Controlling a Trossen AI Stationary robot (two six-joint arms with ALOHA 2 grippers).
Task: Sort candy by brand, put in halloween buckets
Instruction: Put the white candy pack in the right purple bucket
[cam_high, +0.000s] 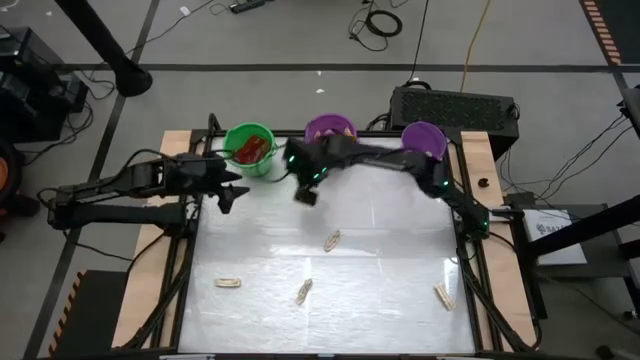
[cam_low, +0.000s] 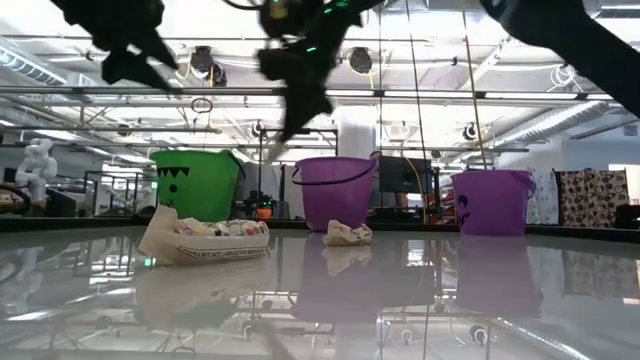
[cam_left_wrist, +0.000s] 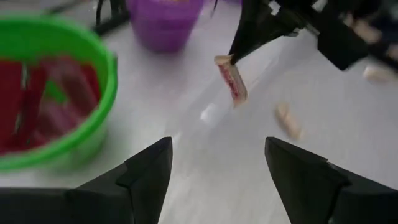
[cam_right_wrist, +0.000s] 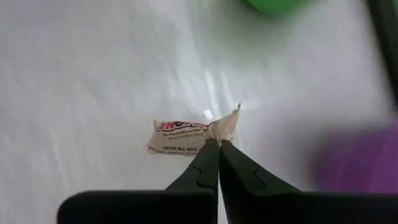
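High view: the right gripper hangs over the white table to the right of the bright green plastic bucket; the left gripper waits near it.

Left wrist view: left fingers stand apart.

Right wrist view: the right fingers are pinched together on the end of a small tan wrapped candy, which dangles above the table.
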